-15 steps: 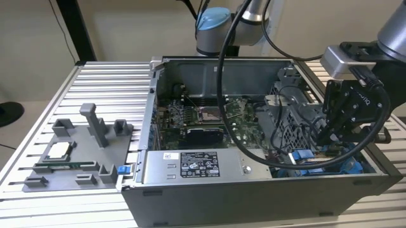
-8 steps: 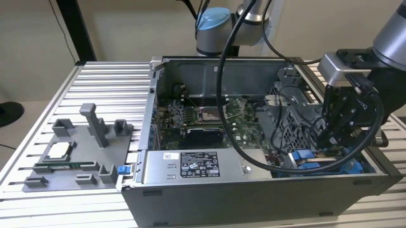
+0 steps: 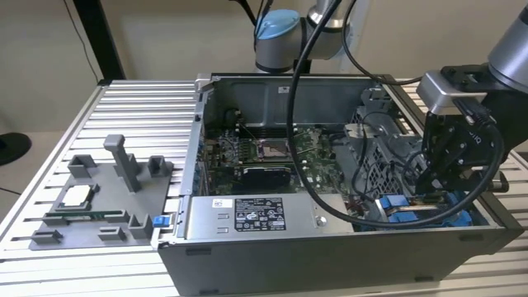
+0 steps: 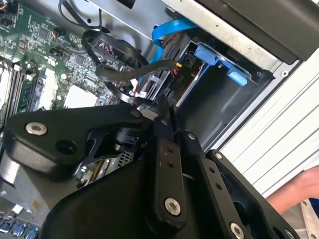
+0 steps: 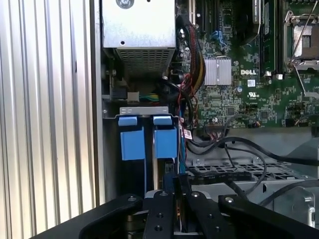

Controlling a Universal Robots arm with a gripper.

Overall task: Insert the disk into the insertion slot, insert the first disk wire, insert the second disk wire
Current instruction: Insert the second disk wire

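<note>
The black two-finger gripper [image 5: 180,199], jaws clenched on a black wire connector [image 5: 180,183], hangs just over the blue-framed disk [image 5: 149,144] already seated in the grey metal insertion slot [image 3: 387,162], so a wire insertion seems in hand, needing careful alignment

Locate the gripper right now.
In the exterior view the gripper is down inside the open computer case at the view's right, just above the blue drive rails.
</note>
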